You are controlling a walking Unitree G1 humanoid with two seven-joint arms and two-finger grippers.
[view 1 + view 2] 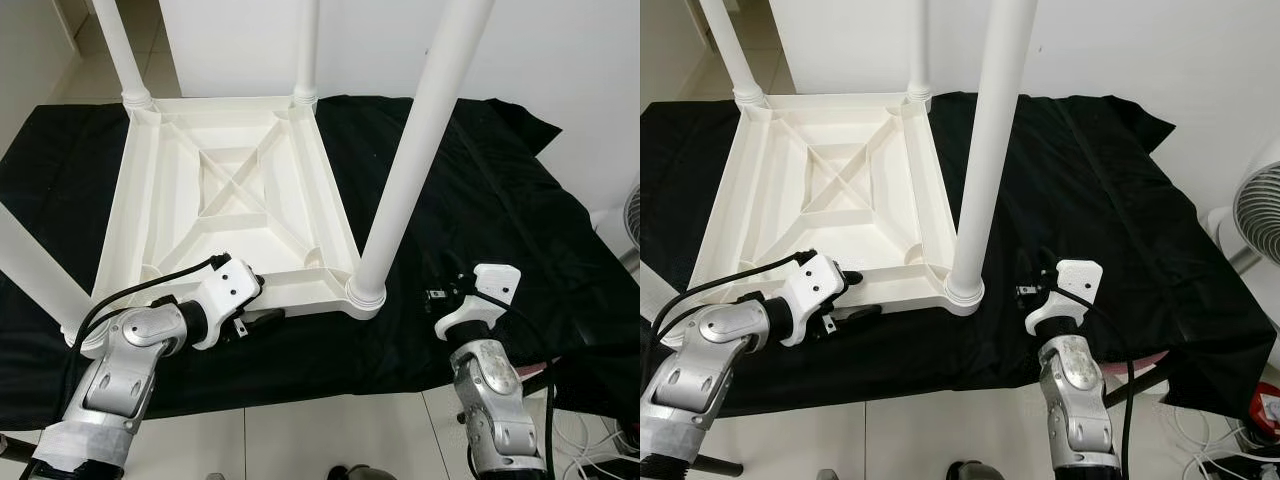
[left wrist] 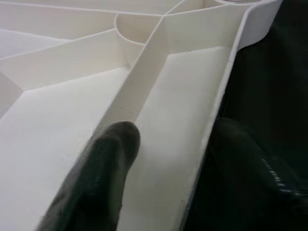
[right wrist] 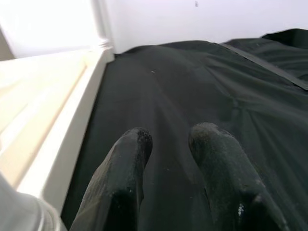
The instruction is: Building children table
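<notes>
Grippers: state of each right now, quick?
Left gripper: open, one finger inside the white tabletop, one outside its near rim.
Right gripper: open, empty, over the black cloth.

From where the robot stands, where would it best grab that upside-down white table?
Probably the near rim of the table, from the robot's own side. That thin upright wall fits between two fingers, as the left gripper straddles it: one finger inside, the other outside over the black cloth. The legs look too thick.
</notes>
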